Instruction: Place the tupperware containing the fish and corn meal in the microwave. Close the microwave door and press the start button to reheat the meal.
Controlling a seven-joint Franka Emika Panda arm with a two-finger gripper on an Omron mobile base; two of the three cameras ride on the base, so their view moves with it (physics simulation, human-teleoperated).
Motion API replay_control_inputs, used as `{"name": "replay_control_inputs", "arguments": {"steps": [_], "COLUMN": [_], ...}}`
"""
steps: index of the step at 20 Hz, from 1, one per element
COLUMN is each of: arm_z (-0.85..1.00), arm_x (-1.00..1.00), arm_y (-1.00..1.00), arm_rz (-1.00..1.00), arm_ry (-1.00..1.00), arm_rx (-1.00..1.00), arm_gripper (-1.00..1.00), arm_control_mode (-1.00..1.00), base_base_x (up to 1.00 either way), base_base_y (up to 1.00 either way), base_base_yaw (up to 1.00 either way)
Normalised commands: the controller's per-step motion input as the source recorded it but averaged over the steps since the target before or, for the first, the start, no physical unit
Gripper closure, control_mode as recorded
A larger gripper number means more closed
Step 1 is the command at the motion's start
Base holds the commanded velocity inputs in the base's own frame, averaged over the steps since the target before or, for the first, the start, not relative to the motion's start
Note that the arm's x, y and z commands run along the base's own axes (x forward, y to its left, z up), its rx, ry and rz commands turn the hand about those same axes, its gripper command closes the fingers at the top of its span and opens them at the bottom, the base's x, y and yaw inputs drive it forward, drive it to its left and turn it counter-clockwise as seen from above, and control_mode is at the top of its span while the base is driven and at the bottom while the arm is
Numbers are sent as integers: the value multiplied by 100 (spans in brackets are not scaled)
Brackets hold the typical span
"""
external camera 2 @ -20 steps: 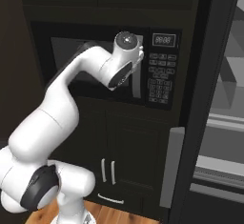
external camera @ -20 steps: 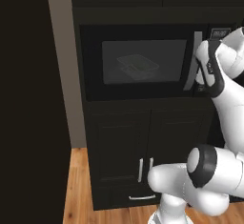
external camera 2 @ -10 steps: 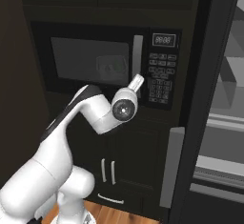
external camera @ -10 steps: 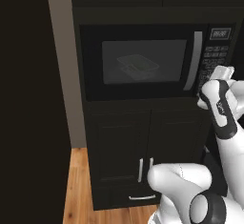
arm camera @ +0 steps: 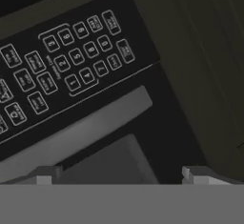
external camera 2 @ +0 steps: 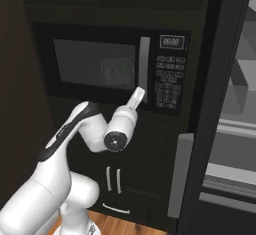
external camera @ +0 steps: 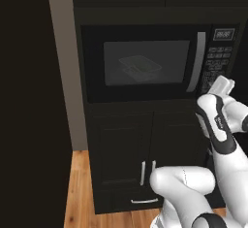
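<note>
Gripper [arm camera: 118, 174] spread and empty, aimed at the keypad [arm camera: 71, 75] low corner beside the handle [external camera 2: 144, 72], likely lining up for start, since the tub [external camera: 140, 67] sits inside behind the shut door [external camera: 145, 62].

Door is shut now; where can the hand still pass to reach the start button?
Open air in front of the keypad panel, between the door handle and the dark wall right of it. Tightest at the handle, beside the open gripper.
</note>
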Motion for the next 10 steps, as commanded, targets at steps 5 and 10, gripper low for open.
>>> {"name": "replay_control_inputs", "arguments": {"steps": [5,10], "arm_z": [0,0], "arm_x": [-15,-17], "arm_y": [-32,-29], "arm_rz": [0,0], "arm_ry": [-1,0], "arm_rx": [0,0], "arm_gripper": [-100,-100], "arm_control_mode": [-100,-100], "base_base_x": [0,0], "base_base_y": [0,0], "base_base_yaw": [0,0]}}
